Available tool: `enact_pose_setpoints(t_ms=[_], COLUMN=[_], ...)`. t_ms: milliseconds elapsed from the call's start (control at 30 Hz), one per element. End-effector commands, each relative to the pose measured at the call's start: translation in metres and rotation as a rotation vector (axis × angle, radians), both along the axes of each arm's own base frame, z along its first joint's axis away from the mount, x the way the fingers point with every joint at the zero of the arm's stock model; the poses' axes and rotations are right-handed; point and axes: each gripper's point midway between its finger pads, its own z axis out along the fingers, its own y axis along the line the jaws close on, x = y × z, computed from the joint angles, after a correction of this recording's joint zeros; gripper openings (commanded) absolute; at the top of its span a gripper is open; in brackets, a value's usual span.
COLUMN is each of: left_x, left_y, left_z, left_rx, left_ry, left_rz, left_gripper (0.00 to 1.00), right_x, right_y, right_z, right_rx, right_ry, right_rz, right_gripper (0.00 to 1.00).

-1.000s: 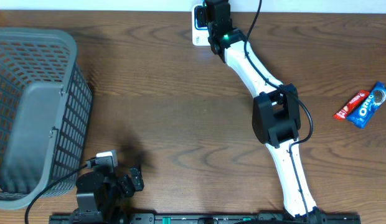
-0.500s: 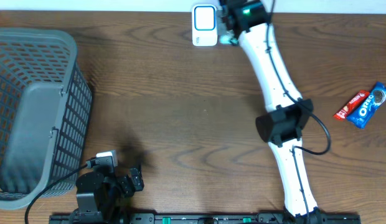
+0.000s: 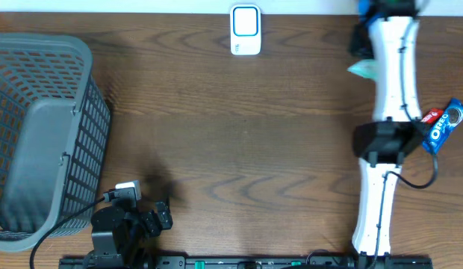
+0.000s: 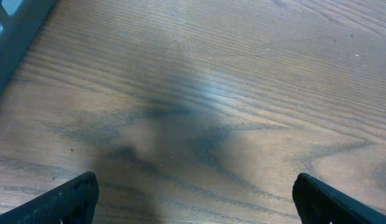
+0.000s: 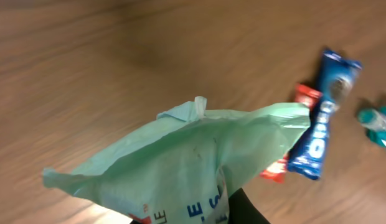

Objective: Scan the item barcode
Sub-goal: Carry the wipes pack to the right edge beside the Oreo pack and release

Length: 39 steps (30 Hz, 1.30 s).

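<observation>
Overhead view, left to right: grey mesh basket (image 3: 37, 112); left gripper (image 3: 158, 218) parked by the near edge, jaws wide apart on nothing; barcode scanner (image 3: 245, 30) at the far edge, centre. Well to its right, the right gripper (image 3: 360, 54) is clamped on a pale green packet (image 3: 362, 70). You must carry the packet rightward to the other packets; the right arm is far nearer, in my judgement.

Under me spreads a dark brown desk (image 3: 216, 134) with wavy wood grain, evenly lit with a soft sheen, and along its far edge I see a narrow pale strip (image 3: 104, 6).
</observation>
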Motion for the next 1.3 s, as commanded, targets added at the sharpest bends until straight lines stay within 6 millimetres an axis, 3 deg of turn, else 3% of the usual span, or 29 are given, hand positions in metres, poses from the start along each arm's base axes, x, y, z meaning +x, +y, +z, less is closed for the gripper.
enact_pose_setpoints(t_ms=[0, 133, 167, 300, 600, 633, 667, 700, 733, 833, 967, 1133, 1267], left_x=[-0.006, -0.006, -0.006, -0.006, -0.006, -0.006, -0.006, -0.006, -0.006, -0.006, -0.006, -0.006, -0.006], left_y=[-0.002, -0.002, -0.002, -0.002, -0.002, -0.002, -0.002, -0.002, -0.002, -0.002, -0.002, -0.002, -0.002], left_z=[-0.008, -0.008, -0.008, -0.008, -0.008, -0.008, -0.008, -0.008, -0.008, -0.008, -0.008, -0.008, -0.008], left_rx=[-0.013, -0.013, -0.013, -0.013, -0.013, -0.013, -0.013, -0.013, -0.013, -0.013, -0.013, -0.013, -0.013], left_ry=[0.038, 0.038, 0.038, 0.038, 0.038, 0.038, 0.038, 0.038, 0.038, 0.038, 0.038, 0.038, 0.038], left_rz=[-0.003, -0.003, -0.003, -0.003, -0.003, -0.003, -0.003, -0.003, -0.003, -0.003, -0.003, -0.003, -0.003], left_gripper=[1.00, 1.00, 1.00, 1.00, 1.00, 1.00, 1.00, 1.00, 1.00, 1.00, 1.00, 1.00, 1.00], right_x=[-0.010, -0.009, -0.009, -0.015, -0.032, -0.032, -0.030, -0.029, -0.027, -0.023, -0.018, -0.022, -0.028], right_y=[-0.052, -0.105, -0.123, -0.165, -0.205, -0.206, -0.206, -0.207, -0.208, -0.210, -0.208, -0.192, -0.160], right_z=[0.007, -0.015, -0.031, -0.073, -0.130, -0.132, -0.134, -0.134, -0.133, -0.123, -0.093, -0.027, 0.038], right_rx=[-0.007, -0.005, 0.005, 0.007, 0.025, 0.035, 0.046, 0.053, 0.051, 0.045, 0.036, 0.026, 0.077], right_ry=[-0.033, -0.051, -0.049, -0.039, -0.038, -0.043, -0.050, -0.060, -0.068, -0.094, -0.140, -0.216, -0.311], right_rz=[-0.134, -0.237, -0.272, -0.351, -0.434, -0.437, -0.436, -0.436, -0.437, -0.435, -0.427, -0.400, -0.332], right_gripper=[0.01, 0.01, 0.01, 0.01, 0.01, 0.05, 0.23, 0.51, 0.62, 0.64, 0.70, 0.77, 0.82])
